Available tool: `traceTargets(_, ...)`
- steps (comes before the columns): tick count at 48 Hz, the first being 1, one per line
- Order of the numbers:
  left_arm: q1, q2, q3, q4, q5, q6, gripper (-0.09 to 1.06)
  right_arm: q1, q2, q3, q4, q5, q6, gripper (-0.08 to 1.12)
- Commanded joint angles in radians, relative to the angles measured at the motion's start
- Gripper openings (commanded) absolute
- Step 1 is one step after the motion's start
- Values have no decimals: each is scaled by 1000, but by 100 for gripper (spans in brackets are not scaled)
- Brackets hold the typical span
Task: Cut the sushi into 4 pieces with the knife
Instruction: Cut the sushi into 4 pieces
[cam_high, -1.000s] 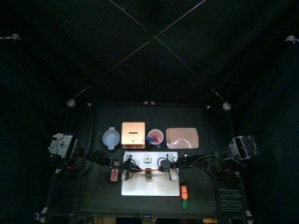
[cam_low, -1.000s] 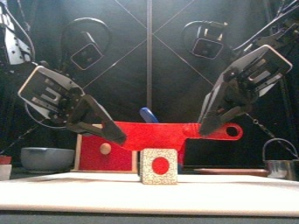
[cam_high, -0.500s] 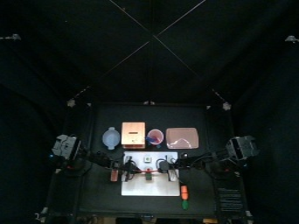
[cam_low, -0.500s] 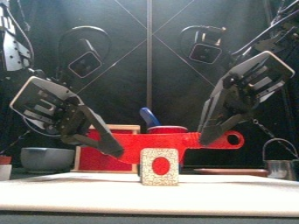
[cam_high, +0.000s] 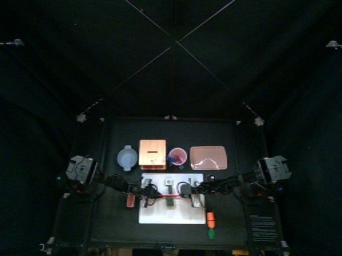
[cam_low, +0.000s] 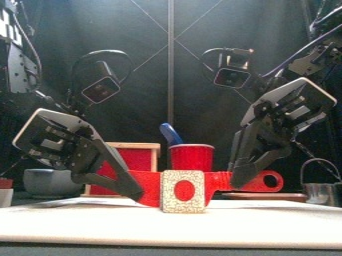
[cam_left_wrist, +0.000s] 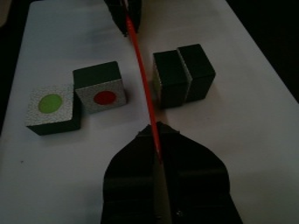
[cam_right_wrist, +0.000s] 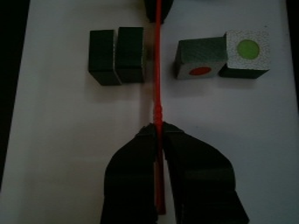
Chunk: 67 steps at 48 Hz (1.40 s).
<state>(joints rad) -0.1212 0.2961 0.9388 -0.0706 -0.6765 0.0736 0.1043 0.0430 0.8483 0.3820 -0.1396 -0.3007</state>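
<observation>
Though tucked behind the white board, red cup: blue knife inside
Left claw: pinched tight on one end of the red knife
Right claw: clamped on the other end
Sushi: on the board, two touching blocks one side of the blade, red-dot piece and green-dot piece the other
Since a second ago: knife and claws lower, down at sushi height

Top looks down from afar; front sits level, close; both wrist views share the red knife between their jaws.
</observation>
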Motion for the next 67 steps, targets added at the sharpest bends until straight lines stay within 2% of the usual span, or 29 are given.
traceTargets(1,54,-6,-15,14,25,6,35,-38,-11,-8,-9,-8,-6,2)
traceTargets(6,74,-15,-17,32,31,6,35,-52,-25,-5,-20,-2,-6,2)
traceTargets(12,83,-21,-18,46,32,6,35,-60,-41,-2,-26,6,-5,2)
traceTargets(17,83,-29,-18,49,32,5,35,-61,-52,-5,-26,12,-6,2)
traceTargets(26,71,-104,-9,55,35,5,35,-55,-114,-26,-41,48,-6,2)
traceTargets(33,49,-181,-5,60,48,3,35,-46,-155,-25,-61,63,-6,2)
traceTargets(39,3,-212,-5,60,48,3,35,-17,-163,-20,-66,63,-5,2)
traceTargets(46,-35,-212,-15,58,46,2,35,18,-164,-25,-60,61,-3,2)
traceTargets(67,-84,-199,-17,55,46,-8,35,55,-158,-23,-43,52,-3,2)
